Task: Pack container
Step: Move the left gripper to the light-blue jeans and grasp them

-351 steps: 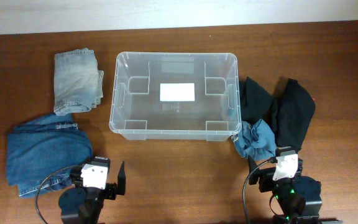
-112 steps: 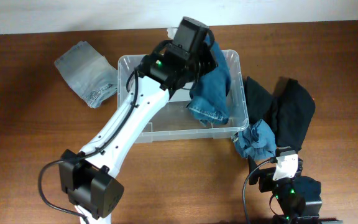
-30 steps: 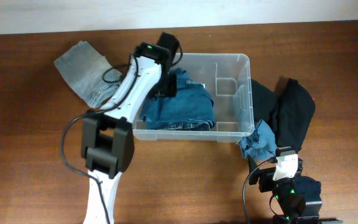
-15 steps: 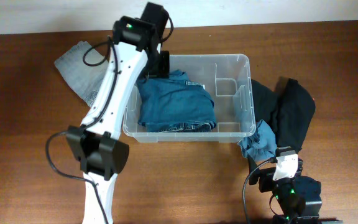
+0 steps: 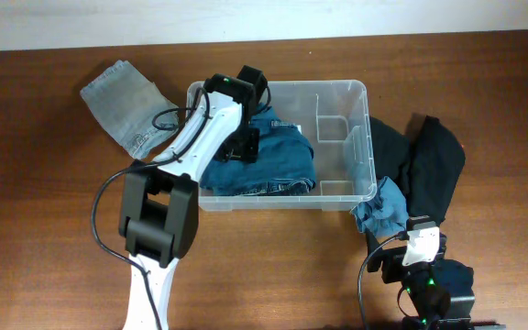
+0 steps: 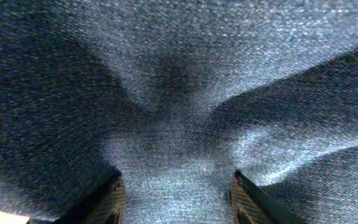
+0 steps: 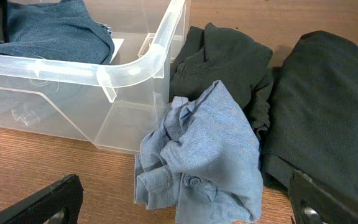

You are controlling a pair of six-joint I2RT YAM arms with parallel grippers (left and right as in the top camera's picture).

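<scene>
Container (image 5: 337,85), a clear rectangular plastic tub with rounded corners and a thick rim, sits mid-table. Dark blue jeans (image 5: 273,160) fill its left part. Black garments (image 5: 434,165) lie beside its right wall. Left gripper (image 6: 177,180), fingers spread, rests against the jeans. Right gripper (image 7: 184,190) gapes wide, holding nothing.

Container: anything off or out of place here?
Slightly. The container butts against the crumpled blue shirt and dark clothes on its right. The jeans are bunched in its left half, right half bare, with the left tool pressed into them. No damage visible.
</scene>
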